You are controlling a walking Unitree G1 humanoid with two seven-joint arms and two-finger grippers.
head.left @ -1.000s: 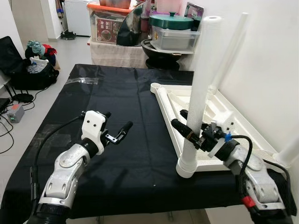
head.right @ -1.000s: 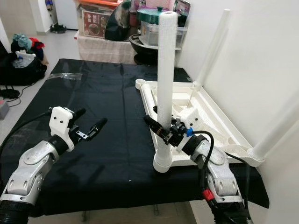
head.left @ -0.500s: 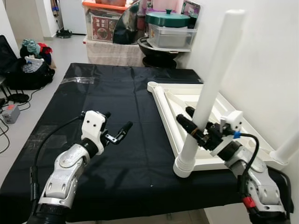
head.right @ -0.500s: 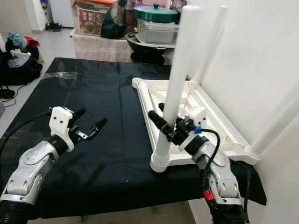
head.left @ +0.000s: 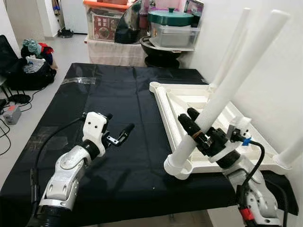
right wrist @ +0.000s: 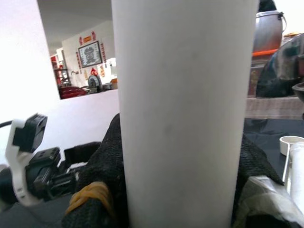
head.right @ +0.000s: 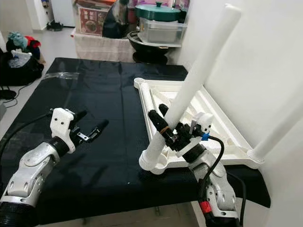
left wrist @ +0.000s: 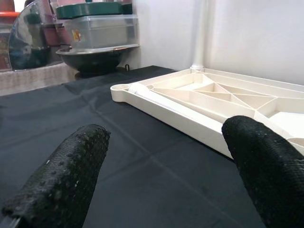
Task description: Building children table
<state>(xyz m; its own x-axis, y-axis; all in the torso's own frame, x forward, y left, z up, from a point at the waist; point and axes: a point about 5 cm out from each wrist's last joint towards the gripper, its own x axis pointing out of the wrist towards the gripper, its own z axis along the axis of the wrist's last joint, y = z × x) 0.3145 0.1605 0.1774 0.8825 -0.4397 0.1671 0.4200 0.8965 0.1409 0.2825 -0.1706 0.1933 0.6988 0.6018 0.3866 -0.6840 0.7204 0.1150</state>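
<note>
Your right gripper (head.left: 195,128) is clamped around the white table leg (head.left: 227,90), low on its shaft. The leg tilts rightward, its foot just left of the near corner socket of the upturned white tabletop (head.left: 177,101) on the black cloth (head.left: 118,94). Your left gripper (head.left: 118,128) hovers apart, fingers spread, empty.

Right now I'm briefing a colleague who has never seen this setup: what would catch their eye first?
The long white table leg, leaning steeply over the black-covered table, gripped low down by the right gripper near the corner socket of the upturned white tabletop. The left gripper hovers open over the black cloth.
</note>
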